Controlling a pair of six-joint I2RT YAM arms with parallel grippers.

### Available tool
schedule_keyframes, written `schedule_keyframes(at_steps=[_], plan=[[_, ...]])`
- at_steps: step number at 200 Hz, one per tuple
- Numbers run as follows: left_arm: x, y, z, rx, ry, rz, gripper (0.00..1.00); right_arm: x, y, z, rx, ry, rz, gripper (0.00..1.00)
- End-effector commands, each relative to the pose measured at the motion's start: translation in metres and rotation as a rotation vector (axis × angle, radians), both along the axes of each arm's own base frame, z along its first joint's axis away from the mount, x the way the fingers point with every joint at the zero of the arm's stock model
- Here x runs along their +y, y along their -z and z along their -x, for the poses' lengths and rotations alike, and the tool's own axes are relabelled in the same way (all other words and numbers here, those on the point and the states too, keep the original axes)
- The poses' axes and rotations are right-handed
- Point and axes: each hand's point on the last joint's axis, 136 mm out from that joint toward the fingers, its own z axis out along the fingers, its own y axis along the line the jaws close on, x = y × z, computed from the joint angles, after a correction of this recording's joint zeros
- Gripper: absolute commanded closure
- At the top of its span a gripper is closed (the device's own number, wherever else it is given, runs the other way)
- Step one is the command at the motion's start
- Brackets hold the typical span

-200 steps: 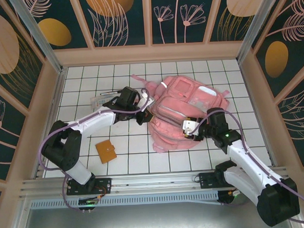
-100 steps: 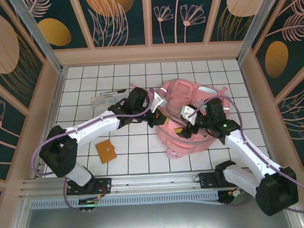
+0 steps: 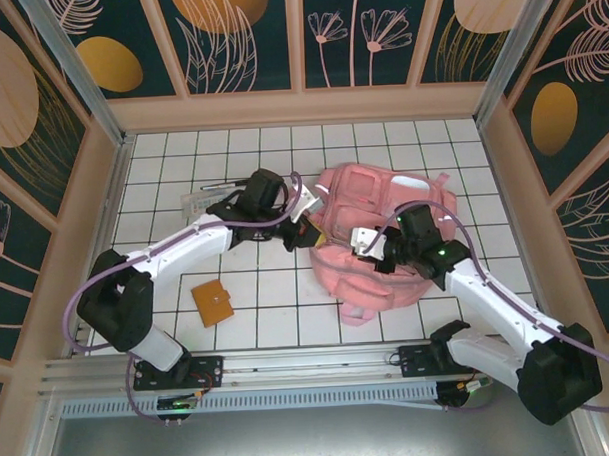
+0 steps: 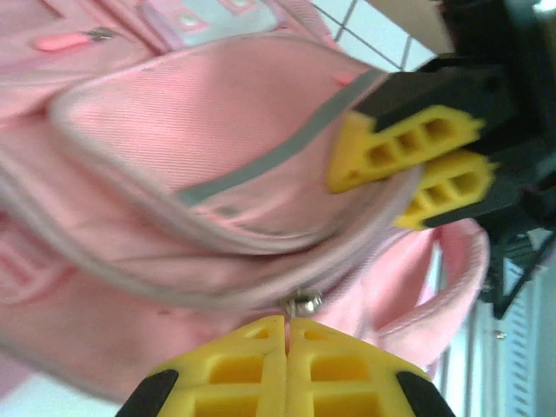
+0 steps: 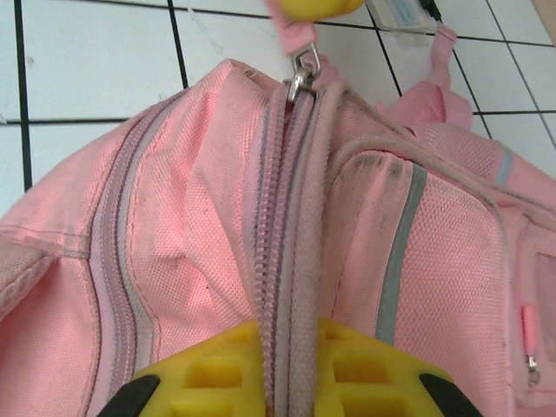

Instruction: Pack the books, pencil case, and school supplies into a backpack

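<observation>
The large pink fabric backpack [image 3: 389,220] is lying crumpled on the white-tiled desk [image 3: 277,289], right of centre. The left gripper [image 4: 287,323] is pinching the small metal zipper pull [image 5: 300,76] at the bag's left edge, its yellow fingers pressed together. The right gripper [image 5: 287,337] is clamping the backpack's zipper seam, the padded pink edge running between its fingers. The orange-brown notebook [image 3: 211,302] is lying flat near the left arm, well apart from the bag. The clear rectangular pencil case [image 3: 202,202] is resting farther back, beside the left arm.
</observation>
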Motion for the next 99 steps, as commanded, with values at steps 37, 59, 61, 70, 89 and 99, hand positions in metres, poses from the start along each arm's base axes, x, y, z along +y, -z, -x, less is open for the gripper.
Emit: schedule_keyframes(at_steps=[37,59,61,70,89,99], plan=[[0.03,0.036,-0.076,-0.351,0.053,-0.206,1.0,-0.015,-0.001,0.037,-0.079,-0.219,0.166,1.0],[0.025,0.046,-0.096,-0.391,0.063,-0.222,1.0,-0.014,-0.008,0.042,-0.125,-0.263,0.179,1.0],[0.024,0.047,-0.097,-0.388,0.07,-0.22,1.0,-0.013,-0.009,0.041,-0.128,-0.263,0.175,1.0],[0.021,0.049,-0.098,-0.376,0.091,-0.217,1.0,-0.013,-0.015,0.041,-0.148,-0.261,0.165,1.0],[0.014,0.037,-0.079,-0.352,0.161,-0.135,1.0,-0.014,-0.019,0.038,-0.162,-0.252,0.176,1.0],[0.012,0.026,-0.055,-0.349,0.227,-0.056,0.96,-0.016,-0.018,0.038,-0.168,-0.255,0.185,1.0]])
